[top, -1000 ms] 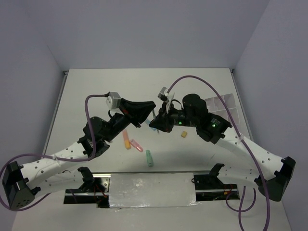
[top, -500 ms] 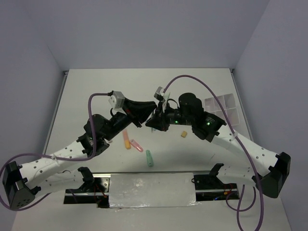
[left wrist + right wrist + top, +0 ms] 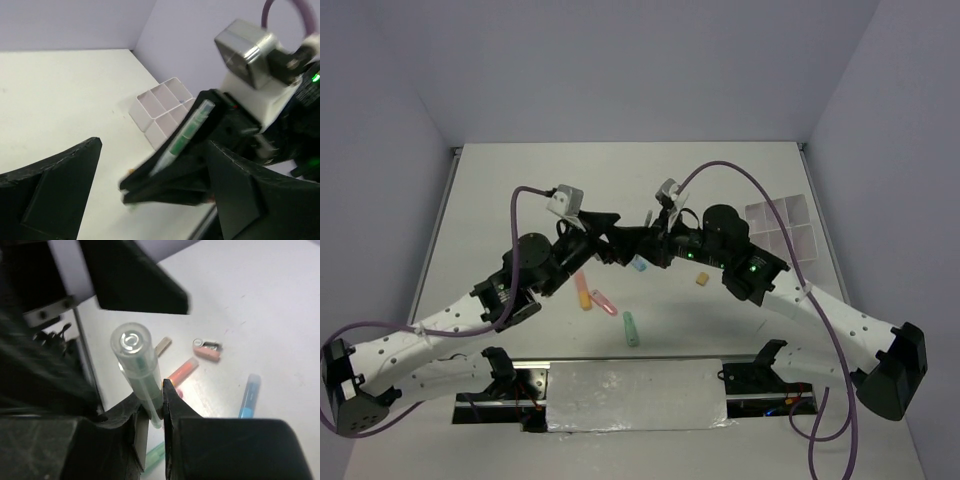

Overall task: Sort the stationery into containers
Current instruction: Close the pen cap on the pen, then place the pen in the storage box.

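Observation:
A thin green pen (image 3: 137, 360) stands upright between the jaws of my right gripper (image 3: 156, 400), which is shut on its lower part. My left gripper (image 3: 155, 145) is open, and its two black fingers (image 3: 55, 190) stand wide on either side of the pen (image 3: 187, 132) without touching it. In the top view both grippers meet above mid-table, left (image 3: 610, 246) against right (image 3: 640, 244). On the table lie a blue marker (image 3: 640, 265), an orange marker (image 3: 584, 292), a pink marker (image 3: 605, 302), a green marker (image 3: 631, 328) and a tan eraser (image 3: 702, 280). The white divided tray (image 3: 782, 228) sits at the right.
The right wrist view shows a pink capped piece (image 3: 207, 351) and a beige eraser (image 3: 162, 345) on the table under the arms. A metal plate (image 3: 635, 395) runs along the near edge between the arm bases. Walls close in the back and both sides.
My left gripper has opened and let go of the pen, which stays in the shut right gripper. Both arms have shifted slightly and the blue marker now shows below them.

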{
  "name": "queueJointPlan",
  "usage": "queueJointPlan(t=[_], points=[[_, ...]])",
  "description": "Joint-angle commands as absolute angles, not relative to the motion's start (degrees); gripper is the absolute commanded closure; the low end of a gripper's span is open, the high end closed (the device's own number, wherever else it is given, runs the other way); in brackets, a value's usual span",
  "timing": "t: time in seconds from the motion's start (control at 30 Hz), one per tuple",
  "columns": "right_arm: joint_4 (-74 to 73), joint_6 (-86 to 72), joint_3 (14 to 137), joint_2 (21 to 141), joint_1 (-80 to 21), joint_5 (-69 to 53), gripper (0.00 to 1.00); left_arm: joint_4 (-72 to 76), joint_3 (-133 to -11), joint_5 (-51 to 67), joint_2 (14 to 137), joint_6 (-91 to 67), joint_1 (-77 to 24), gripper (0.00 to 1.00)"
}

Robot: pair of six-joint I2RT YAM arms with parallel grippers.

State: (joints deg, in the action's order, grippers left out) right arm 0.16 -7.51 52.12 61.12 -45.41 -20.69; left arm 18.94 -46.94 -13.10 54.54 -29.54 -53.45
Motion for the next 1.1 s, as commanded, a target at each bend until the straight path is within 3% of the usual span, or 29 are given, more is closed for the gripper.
queueJointPlan(t=[0.0,0.17,0.27,0.5,0.73,0.93,1.07], points=[[11.94,-10.28,48.96,60.12,-44.65,-14.43,1.00,6.88,-53.86,-23.17,51.77,-39.01,-56.25,0.01],[10.55,-10.02,46.06,59.33,-42.12,-5.55,1.00,-18.48,-64.66,-47.59,48.96,-49.92,-56.07,0.01],[7.65,-11.51,45.70,58.54,-36.23,-0.10,1.00,-30.52,-69.85,-50.70,48.51,-50.27,-56.07,0.01],[-1.30,-12.38,52.29,64.59,-7.79,14.24,1.00,-52.70,-74.19,-45.29,52.12,-47.20,-55.99,0.01],[-0.27,-14.32,58.35,71.71,3.24,21.98,1.00,-56.01,-58.93,-43.42,51.87,-41.66,-55.90,0.01],[2.45,-14.94,57.84,74.18,7.73,25.84,0.99,-54.51,-57.76,-49.38,48.00,-43.16,-55.81,0.01],[5.80,-14.77,56.60,74.62,10.19,23.38,0.97,-50.36,-55.81,-45.62,45.97,-39.03,-54.76,0.01]])
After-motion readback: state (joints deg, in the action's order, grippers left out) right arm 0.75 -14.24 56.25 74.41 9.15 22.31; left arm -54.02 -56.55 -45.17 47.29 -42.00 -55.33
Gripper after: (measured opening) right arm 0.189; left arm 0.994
